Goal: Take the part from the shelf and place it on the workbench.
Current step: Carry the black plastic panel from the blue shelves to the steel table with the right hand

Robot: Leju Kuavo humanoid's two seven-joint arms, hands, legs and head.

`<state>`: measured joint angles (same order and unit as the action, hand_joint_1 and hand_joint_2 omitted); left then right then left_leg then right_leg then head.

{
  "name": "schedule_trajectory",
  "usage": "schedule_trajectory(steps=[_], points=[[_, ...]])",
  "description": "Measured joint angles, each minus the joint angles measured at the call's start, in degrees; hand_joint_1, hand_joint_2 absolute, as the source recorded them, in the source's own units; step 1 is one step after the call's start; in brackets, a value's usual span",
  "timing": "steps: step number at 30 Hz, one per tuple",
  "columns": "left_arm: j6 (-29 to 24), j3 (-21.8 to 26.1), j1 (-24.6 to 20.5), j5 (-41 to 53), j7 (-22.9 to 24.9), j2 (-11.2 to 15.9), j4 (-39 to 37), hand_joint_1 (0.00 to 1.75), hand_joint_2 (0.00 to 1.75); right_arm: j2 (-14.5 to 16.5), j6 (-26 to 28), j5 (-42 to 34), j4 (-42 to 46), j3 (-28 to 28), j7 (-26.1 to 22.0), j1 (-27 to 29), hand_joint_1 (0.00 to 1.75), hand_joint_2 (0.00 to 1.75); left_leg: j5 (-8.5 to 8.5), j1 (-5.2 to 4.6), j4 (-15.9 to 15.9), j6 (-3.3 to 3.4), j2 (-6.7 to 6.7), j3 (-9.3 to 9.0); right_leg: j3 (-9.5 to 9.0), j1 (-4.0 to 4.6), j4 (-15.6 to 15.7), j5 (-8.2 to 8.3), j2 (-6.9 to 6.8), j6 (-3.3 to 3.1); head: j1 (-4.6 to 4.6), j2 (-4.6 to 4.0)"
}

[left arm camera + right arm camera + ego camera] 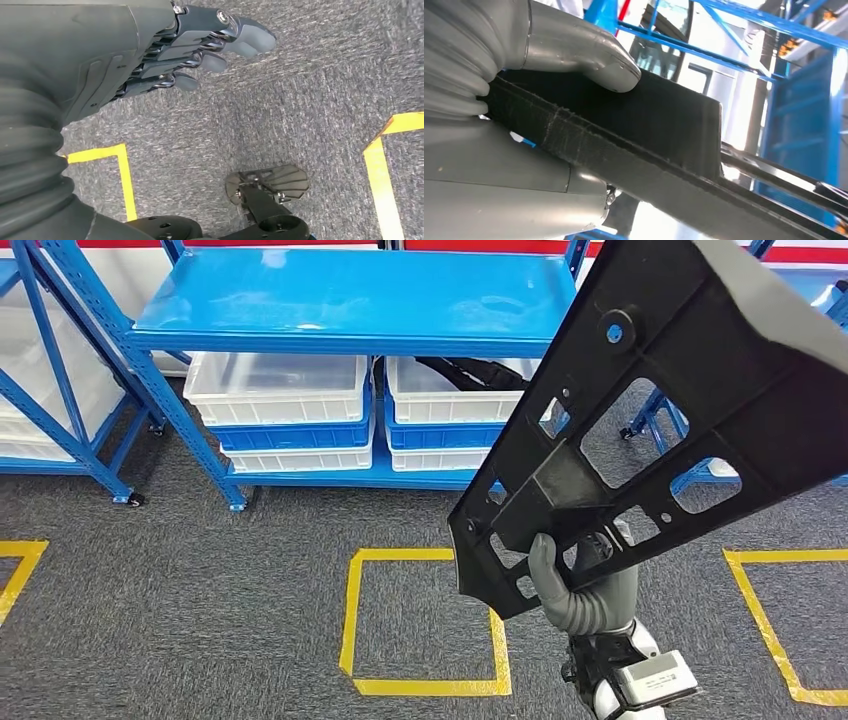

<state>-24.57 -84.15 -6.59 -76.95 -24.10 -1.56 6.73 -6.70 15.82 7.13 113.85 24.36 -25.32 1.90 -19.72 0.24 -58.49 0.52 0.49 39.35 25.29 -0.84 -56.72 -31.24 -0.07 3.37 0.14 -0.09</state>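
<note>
black part [680, 390] cropped, right hand [585, 590] gripping

Blue shelf [350, 300] holds white bins [275, 385]; taped carpet [250, 590] below.

head high, wrists close behind hands

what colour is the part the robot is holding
Black: the part in the right hand is matte black plastic with cut-outs, clearest in the head view.
</note>
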Motion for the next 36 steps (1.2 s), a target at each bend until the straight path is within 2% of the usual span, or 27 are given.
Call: schedule_trajectory(steps=[2,3,4,5,7,8,9,11,12,13,15,16,17,19,21,23,24,25,26,27,28,29,31,32,33,35,36], points=[[0.0,0.0,0.1,-0.2,-0.1,0.0,0.0,0.0,1.75,0.0,-0.1,0.2,0.1,-0.1,0.0,0.2,1.75,1.75,1.09,0.18,0.4,-0.74,0.02,0.12,0.38,0.05,0.8,0.32,-0.02,-0.88,-0.13,0.0],[0.0,0.0,0.1,-0.3,-0.1,0.0,0.0,0.0,1.75,0.0,-0.1,0.3,0.1,-0.2,0.0,0.3,1.75,1.75,0.56,0.34,0.2,-1.06,-0.02,0.38,0.86,-0.07,0.8,0.9,-0.06,-1.41,-0.18,0.0],[-0.1,0.0,0.2,-0.4,-0.1,0.0,0.0,0.0,1.75,0.1,-0.1,0.3,0.1,-0.3,0.0,0.4,1.75,1.75,-1.1,0.46,-0.7,-1.32,-0.08,0.79,1.43,-0.22,0.8,1.53,-0.13,-1.99,-0.28,0.0],[-0.1,0.0,0.3,-0.5,-0.1,0.0,0.0,0.0,1.75,0.1,-0.2,0.4,0.1,-0.3,0.0,0.4,1.75,1.75,-3.9,0.56,-2.7,-1.48,-0.16,1.34,2.05,-0.37,0.8,2.21,-0.2,-2.51,-0.41,0.0],[-0.1,0.0,0.4,-0.5,-0.1,0.0,0.0,0.0,1.75,0.2,-0.3,0.4,0.1,-0.4,0.0,0.6,1.75,1.75,-10.07,0.61,-9.1,-1.68,-0.31,2.5,3.25,-0.14,0.7,3.44,-0.25,-3.14,-0.53,0.0],[-0.1,0.0,0.4,-0.5,-0.1,0.0,0.0,0.0,1.75,0.3,-0.3,0.4,0.1,-0.4,0.0,0.6,1.75,1.75,-11.81,0.63,-12.5,-1.79,-0.37,2.89,3.85,0.0,0.6,4.03,-0.27,-3.23,-0.55,0.0],[-0.1,0.0,0.4,-0.5,-0.1,0.0,0.0,0.0,1.75,0.3,-0.4,0.4,0.1,-0.4,0.0,0.7,1.75,1.75,-12.18,0.67,-15.1,-1.87,-0.41,2.93,4.51,0.1,0.5,4.6,-0.27,-3.23,-0.55,0.0],[0.0,0.0,0.4,-0.6,-0.2,0.0,0.0,0.0,1.75,0.3,-0.5,0.5,0.1,-0.4,0.0,0.9,1.75,1.75,-10.14,0.78,-16.2,-1.95,-0.42,1.16,6.11,0.21,0.1,5.59,-0.24,-3.01,-0.56,0.0],[0.0,0.0,0.3,-0.7,-0.3,0.0,0.0,0.0,1.75,0.3,-0.5,0.6,0.1,-0.4,0.0,1.0,1.75,1.75,-8.71,0.9,-14.0,-1.96,-0.42,-1.17,6.97,0.21,-0.3,5.99,-0.22,-2.8,-0.57,0.0],[0.0,0.0,0.3,-0.7,-0.3,0.0,0.0,0.0,1.75,0.3,-0.6,0.7,0.1,-0.5,0.0,1.1,1.75,1.75,-8.38,1.0,-10.5,-1.98,-0.48,-4.02,7.76,0.21,-0.6,6.29,-0.21,-2.53,-0.58,0.0],[0.2,0.0,0.2,-0.8,-0.4,0.0,0.0,0.0,1.75,0.3,-0.6,1.0,0.2,-0.5,0.0,1.1,1.75,1.75,-9.12,0.83,-3.6,-1.89,-0.82,-8.69,8.97,0.29,-1.4,6.89,-0.26,-1.74,-0.49,0.0],[0.2,0.0,0.1,-1.0,-0.5,0.0,0.0,0.0,1.75,0.3,-0.6,1.1,0.3,-0.6,0.0,1.1,1.75,1.75,-9.81,0.58,-1.9,-1.73,-0.98,-9.45,9.42,0.28,-1.6,7.29,-0.31,-1.28,-0.46,0.0],[0.3,0.0,0.2,-1.3,-0.5,0.0,0.0,0.0,1.75,0.3,-0.6,1.3,0.3,-0.6,0.0,1.2,1.75,1.75,-9.72,0.25,-1.2,-1.39,-1.09,-9.42,9.74,0.21,-1.7,7.75,-0.34,-0.8,-0.4,0.0],[0.3,0.0,0.2,-1.6,-0.7,0.1,0.0,0.0,1.75,0.4,-0.5,1.5,0.3,-0.8,0.0,1.7,1.75,1.75,-8.73,0.12,-0.8,-0.03,-0.89,-8.26,10.75,-0.04,-2.1,7.65,-0.29,-0.25,-0.43,0.0],[0.3,0.0,0.3,-1.8,-0.8,0.2,0.0,0.0,1.75,0.3,-0.3,1.6,0.3,-1.1,0.0,2.3,1.75,1.75,-7.38,0.19,-0.4,1.33,-0.63,-6.88,12.38,-0.09,-4.7,4.76,-0.16,-0.64,-0.29,0.0],[0.3,0.0,0.3,-1.8,-1.0,0.3,0.0,0.0,1.75,0.4,-0.2,1.7,0.3,-1.3,-0.1,2.9,1.75,1.75,-6.22,0.08,-0.4,1.81,-0.56,-5.4,14.24,-0.07,-10.5,0.36,-0.09,-1.35,-0.11,0.0],[0.3,0.0,0.3,-1.8,-1.2,0.3,0.0,0.0,1.75,0.4,-0.1,1.8,0.3,-1.4,-0.2,3.1,1.75,1.75,-5.68,0.04,-0.5,1.87,-0.54,-4.6,14.97,-0.07,-13.8,-1.2,-0.07,-1.41,-0.09,0.0],[0.3,0.1,0.3,-1.9,-1.5,0.3,0.0,0.0,1.75,0.4,0.0,1.9,0.4,-1.5,-0.3,3.5,1.75,1.75,-5.0,0.01,-0.5,1.84,-0.49,-3.63,15.22,-0.06,-16.5,-1.71,-0.06,-1.11,-0.09,0.0],[0.3,0.1,0.3,-2.0,-1.8,0.3,0.0,0.0,1.75,0.4,0.2,2.0,0.4,-1.6,-0.4,3.9,1.75,1.75,-4.45,-0.02,-0.5,1.81,-0.46,-2.81,15.1,-0.05,-18.2,-1.42,-0.06,-0.66,-0.09,0.0],[0.3,0.1,0.3,-2.2,-2.1,0.3,0.0,0.0,1.75,0.4,0.4,2.2,0.5,-1.8,-0.6,4.4,1.75,1.75,-3.83,-0.03,-0.5,1.73,-0.42,-2.03,14.3,-0.03,-18.4,-0.23,-0.06,-0.08,-0.08,0.0],[0.3,0.1,0.3,-2.3,-2.3,0.3,0.0,0.0,1.75,0.4,0.6,2.3,0.6,-2.1,-0.8,5.0,1.75,1.75,-3.17,-0.02,-0.5,1.61,-0.4,-1.21,12.64,0.0,-17.0,1.26,-0.06,0.43,-0.09,0.0],[0.3,0.1,0.3,-2.3,-2.4,0.3,0.0,0.0,1.75,0.4,0.7,2.5,0.9,-2.3,-1.1,5.5,1.75,1.75,-2.61,-0.02,-0.5,1.45,-0.41,-0.64,10.18,0.06,-14.0,1.98,-0.09,0.5,-0.08,0.0],[0.3,0.1,0.4,-2.3,-2.5,0.3,0.0,0.0,1.75,0.5,0.9,2.7,1.5,-2.7,-1.5,6.5,1.75,1.75,-1.45,-0.2,-0.6,0.88,-0.41,0.3,3.59,0.38,-5.1,1.27,-0.19,-0.18,-0.16,0.0],[0.3,0.1,0.5,-2.3,-2.4,0.3,0.0,0.0,1.75,0.5,1.0,2.8,1.8,-2.8,-1.8,7.0,1.75,1.75,-0.91,-0.26,-0.6,0.55,-0.37,0.43,1.44,0.55,-1.7,0.37,-0.23,-0.72,-0.19,0.0],[0.3,0.1,0.5,-2.3,-2.4,0.4,0.0,0.0,1.75,0.6,1.0,2.9,2.0,-3.0,-2.0,7.4,1.75,1.75,-0.41,-0.29,-0.4,0.19,-0.31,0.46,0.42,0.72,0.1,-0.18,-0.23,-1.18,-0.24,0.0],[0.1,0.1,0.6,-2.4,-2.4,0.4,0.0,0.0,1.75,0.9,0.8,3.2,2.2,-3.5,-2.3,8.4,1.75,1.75,0.17,-0.07,-0.3,-0.47,-0.21,0.52,0.84,0.43,0.5,0.36,-0.23,-1.91,-0.28,0.0],[0.1,0.1,0.6,-2.4,-2.3,0.4,-0.1,0.0,1.75,1.0,0.7,3.3,2.2,-3.7,-2.4,8.7,1.75,1.75,-0.25,0.04,-0.6,-0.75,-0.22,0.67,0.97,0.23,0.5,0.71,-0.24,-2.28,-0.3,0.0]])
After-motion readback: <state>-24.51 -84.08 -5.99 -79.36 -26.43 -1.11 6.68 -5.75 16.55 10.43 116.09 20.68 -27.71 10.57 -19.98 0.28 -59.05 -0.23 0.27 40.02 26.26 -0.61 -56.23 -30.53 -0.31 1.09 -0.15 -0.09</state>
